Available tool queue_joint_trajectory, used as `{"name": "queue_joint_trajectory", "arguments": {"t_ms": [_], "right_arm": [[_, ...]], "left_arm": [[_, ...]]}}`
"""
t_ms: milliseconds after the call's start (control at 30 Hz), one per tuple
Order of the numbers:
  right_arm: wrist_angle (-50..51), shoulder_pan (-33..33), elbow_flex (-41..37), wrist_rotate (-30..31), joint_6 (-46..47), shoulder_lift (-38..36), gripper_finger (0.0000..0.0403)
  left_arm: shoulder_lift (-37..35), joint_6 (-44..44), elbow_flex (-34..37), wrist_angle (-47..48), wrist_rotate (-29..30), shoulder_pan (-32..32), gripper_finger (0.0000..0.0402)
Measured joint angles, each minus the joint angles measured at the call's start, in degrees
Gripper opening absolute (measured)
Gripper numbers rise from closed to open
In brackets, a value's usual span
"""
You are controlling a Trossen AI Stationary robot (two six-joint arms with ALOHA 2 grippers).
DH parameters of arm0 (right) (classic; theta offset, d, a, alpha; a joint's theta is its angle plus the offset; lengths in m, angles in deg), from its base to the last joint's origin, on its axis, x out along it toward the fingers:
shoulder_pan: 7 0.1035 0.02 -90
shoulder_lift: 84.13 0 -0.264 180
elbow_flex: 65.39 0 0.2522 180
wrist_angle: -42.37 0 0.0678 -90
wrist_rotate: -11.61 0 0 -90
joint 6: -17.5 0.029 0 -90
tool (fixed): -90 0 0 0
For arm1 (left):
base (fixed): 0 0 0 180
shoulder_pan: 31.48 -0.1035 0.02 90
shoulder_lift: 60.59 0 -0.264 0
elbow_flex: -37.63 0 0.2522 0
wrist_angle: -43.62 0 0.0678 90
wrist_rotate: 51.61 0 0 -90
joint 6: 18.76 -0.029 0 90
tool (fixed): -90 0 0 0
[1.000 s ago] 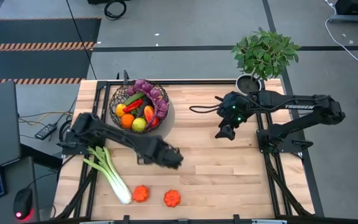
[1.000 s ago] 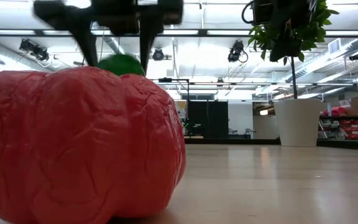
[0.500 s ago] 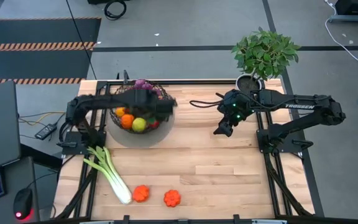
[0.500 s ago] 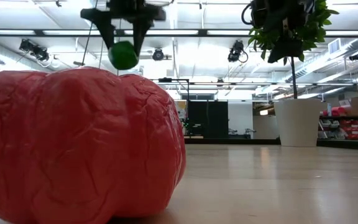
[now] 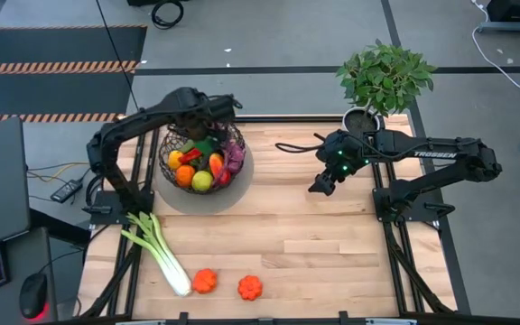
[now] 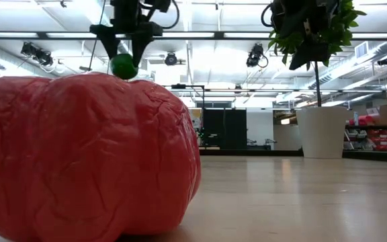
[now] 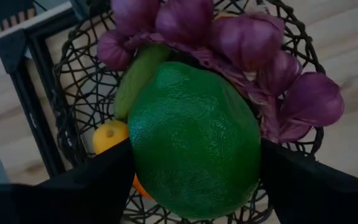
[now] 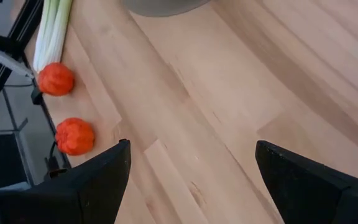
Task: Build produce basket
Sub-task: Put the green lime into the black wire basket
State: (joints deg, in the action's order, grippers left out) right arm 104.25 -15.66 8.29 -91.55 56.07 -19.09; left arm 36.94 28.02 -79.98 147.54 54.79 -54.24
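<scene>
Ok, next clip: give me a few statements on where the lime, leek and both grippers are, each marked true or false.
1. The left gripper holds a lime above the basket. True.
2. The leek is in the basket. False: it lies on the table, near the front left corner.
3. The right gripper is open and holds nothing. True.
4. Two orange-red pieces lie beside the plant. False: they lie at the front edge, next to the leek.
5. The basket holds only the lime. False: it already holds purple, orange and yellow produce, and the lime is not yet in.
</scene>
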Motion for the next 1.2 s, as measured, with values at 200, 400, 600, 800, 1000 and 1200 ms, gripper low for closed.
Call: {"name": "queue_joint_trajectory", "arguments": {"t_ms": [200, 400, 600, 800, 1000, 1200], "right_arm": [[-2.2, -0.2, 0.0, 1.7, 0.6, 0.0, 0.0348], [-4.0, -0.7, 0.0, 1.7, 1.0, 0.0, 0.0348], [-4.0, -0.7, 0.0, 1.7, 0.7, 0.0, 0.0348], [-3.9, -0.7, 0.0, 1.7, 0.4, 0.0, 0.0348], [-3.8, -0.7, 0.0, 1.4, 0.0, 0.0, 0.0348], [-3.7, -0.7, 0.0, 1.1, 0.0, 0.0, 0.0348]], "left_arm": [[-1.4, -5.6, 0.0, -0.2, -4.7, -2.5, 0.0318], [-1.3, -10.1, 0.0, -3.5, -7.5, -2.6, 0.0319], [-1.3, -14.4, 0.0, -6.4, -7.1, -2.6, 0.0319], [-1.3, -9.8, 0.0, -6.9, -7.2, -2.3, 0.0319], [-1.3, -9.6, 0.0, -6.2, -7.3, -1.7, 0.0319], [-1.3, -10.6, 0.0, -10.9, -7.2, -1.4, 0.0319]]}}
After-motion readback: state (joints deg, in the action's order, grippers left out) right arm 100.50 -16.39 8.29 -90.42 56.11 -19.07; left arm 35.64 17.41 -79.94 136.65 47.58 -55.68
